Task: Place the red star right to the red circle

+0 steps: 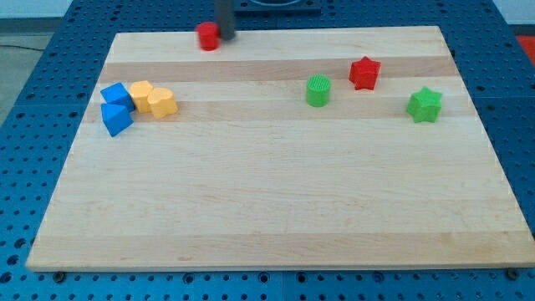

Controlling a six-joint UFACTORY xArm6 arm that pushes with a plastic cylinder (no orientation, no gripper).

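The red star (364, 73) lies on the wooden board (276, 192) at the view's upper right. The red circle (207, 36) sits at the board's top edge, left of centre. My tip (226, 35) is the blurred dark rod's lower end, right beside the red circle on its right side, touching or nearly touching it. The red star is far to the right of my tip and a little lower in the view.
A green circle (318, 90) lies just left of the red star. A green star (425, 104) lies at the right. At the left, two blue blocks (116, 107) and two yellow blocks (154, 99) are clustered together.
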